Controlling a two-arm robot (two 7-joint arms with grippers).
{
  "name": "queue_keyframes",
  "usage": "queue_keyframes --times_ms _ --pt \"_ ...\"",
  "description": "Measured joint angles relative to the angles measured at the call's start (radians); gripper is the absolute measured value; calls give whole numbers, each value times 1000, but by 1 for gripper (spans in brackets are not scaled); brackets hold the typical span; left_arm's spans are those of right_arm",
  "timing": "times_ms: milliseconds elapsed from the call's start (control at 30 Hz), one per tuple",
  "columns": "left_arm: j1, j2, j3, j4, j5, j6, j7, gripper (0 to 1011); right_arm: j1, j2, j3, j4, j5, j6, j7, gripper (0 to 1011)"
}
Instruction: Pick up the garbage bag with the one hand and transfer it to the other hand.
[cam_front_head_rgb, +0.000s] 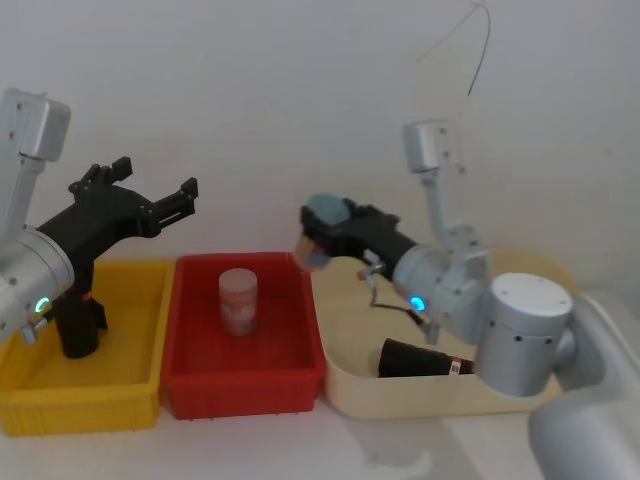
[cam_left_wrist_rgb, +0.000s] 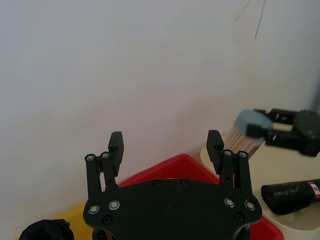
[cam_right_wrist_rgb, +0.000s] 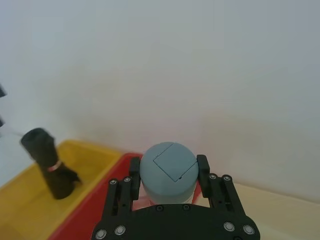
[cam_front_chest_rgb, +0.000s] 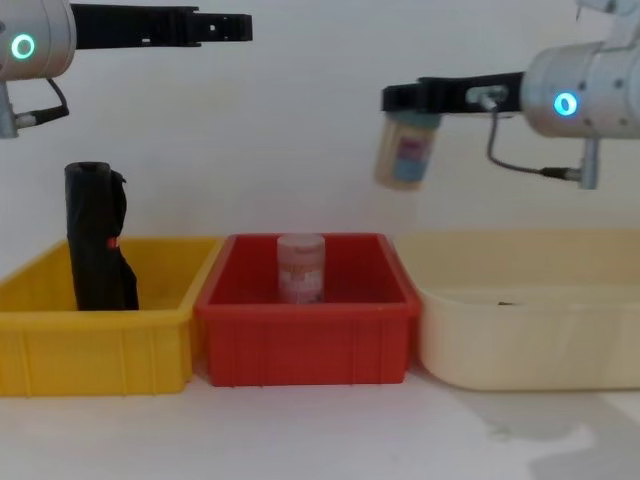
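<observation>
Three bins stand in a row on the table: a yellow bin (cam_front_chest_rgb: 95, 320) on the robot's left, a red bin (cam_front_chest_rgb: 305, 320) in the middle and a cream bin (cam_front_chest_rgb: 530, 320) on the right, each just beside the next.

The garbage bag (cam_front_chest_rgb: 95, 240) stands upright in the yellow bin, near its left end, its top rising well above the rim. Nothing holds it — it rests free in the bin, with a small red mark partway up its side.

The left gripper (cam_front_head_rgb: 165, 205) hangs high in the air above the yellow bin and the near edge of the red one, well clear of the bag. Its jaws are spread wide with only air between them, and they point toward the right.

The right gripper (cam_front_head_rgb: 318, 238) reaches in from the right, raised above the seam between the red and cream bins. Its jaws are clamped on a small jar with a grey lid (cam_right_wrist_rgb: 168, 170), held off the bins.

A second jar (cam_front_head_rgb: 239, 300) stands upright in the red bin. A black roll (cam_front_head_rgb: 420, 360) lies on its side in the cream bin.
</observation>
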Motion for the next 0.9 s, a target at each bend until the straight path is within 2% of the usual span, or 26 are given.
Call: queue_keyframes --times_ms 167,233,433,633,833,900 --pt "0 0 0 0 0 0 0 1000 -22 26 25 -42 -1 -3 -25 651" --pt "0 0 0 0 0 0 0 1000 -27 33 31 -51 -3 -6 -29 684" --pt "0 0 0 0 0 0 0 1000 -46 59 37 -80 -9 -22 -27 881" --pt "0 0 0 0 0 0 0 1000 -68 80 15 -108 -21 -52 -4 999" --pt "0 0 0 0 0 0 0 1000 -109 87 -31 -155 -43 -85 9 1001" --pt "0 0 0 0 0 0 0 1000 -141 87 -60 -186 -57 -101 11 1001"
